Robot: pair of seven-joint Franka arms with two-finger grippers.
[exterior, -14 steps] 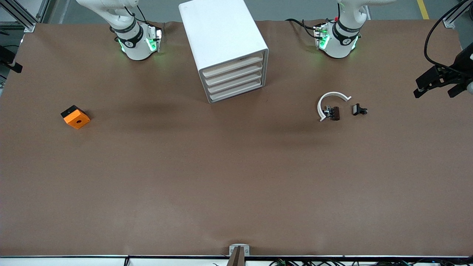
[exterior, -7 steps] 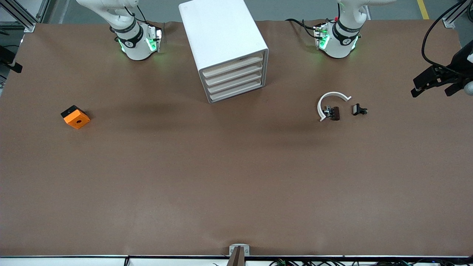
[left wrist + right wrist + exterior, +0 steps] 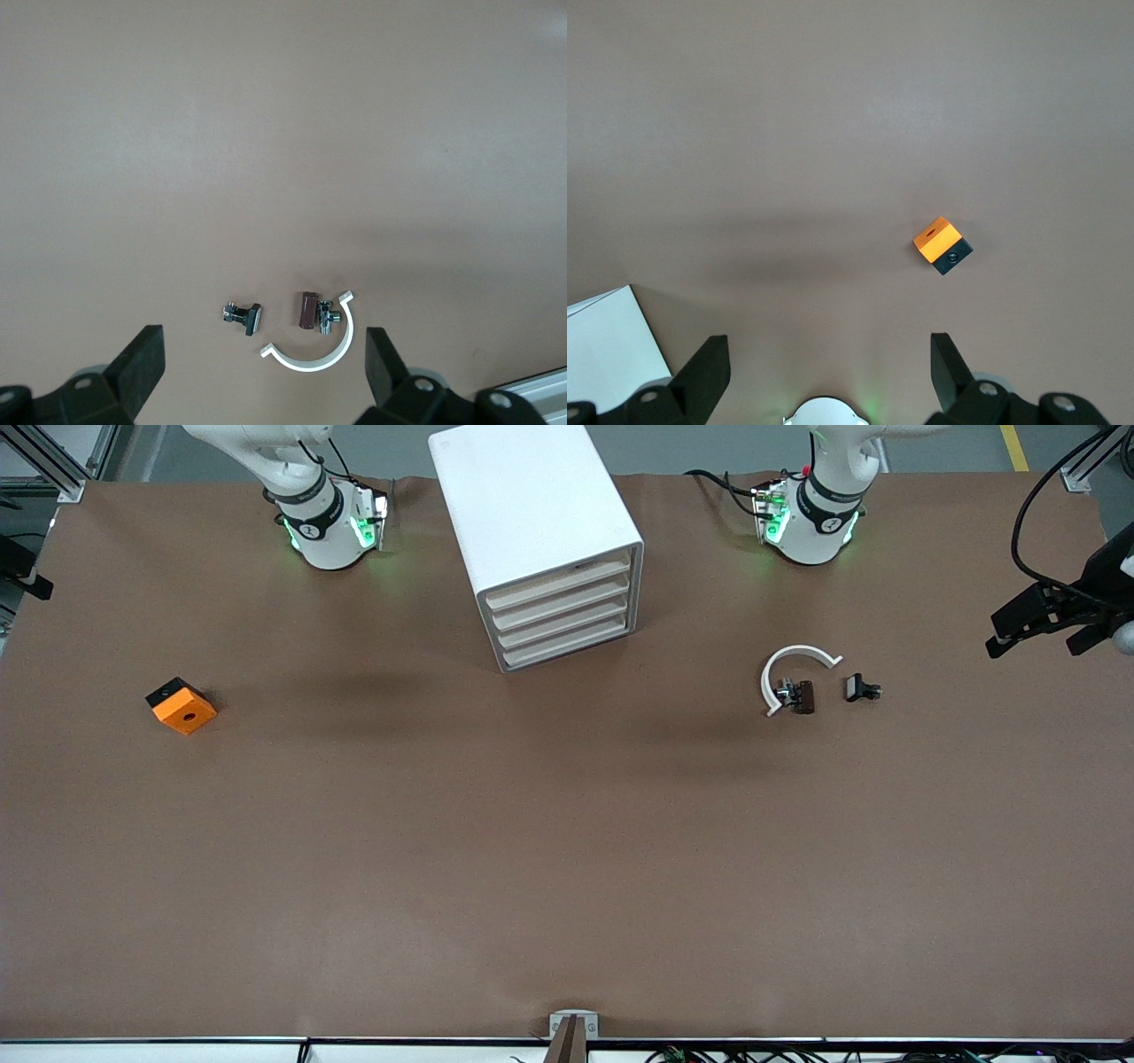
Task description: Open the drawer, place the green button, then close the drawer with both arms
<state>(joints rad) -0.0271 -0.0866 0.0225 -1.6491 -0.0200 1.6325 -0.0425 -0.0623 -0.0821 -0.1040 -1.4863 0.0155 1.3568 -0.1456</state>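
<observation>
The white drawer cabinet [image 3: 532, 514] stands between the two arm bases, and its several drawers [image 3: 560, 618] are all shut. No green-capped button shows in any view. My left gripper [image 3: 264, 343] is open and empty, high over the white curved piece [image 3: 321, 357] and the black clips [image 3: 244, 315]. It shows in the front view [image 3: 1036, 638] at the edge of the left arm's end. My right gripper [image 3: 828, 351] is open and empty, high over bare table near its own base [image 3: 824, 412]. It is mostly outside the front view.
An orange square block [image 3: 182, 706] with a hole lies toward the right arm's end; it also shows in the right wrist view [image 3: 942, 244]. The white curved piece [image 3: 791, 666] and two small clips [image 3: 861, 688] lie toward the left arm's end.
My left gripper has shifted slightly at the edge of the front view. Nothing on the table has moved.
</observation>
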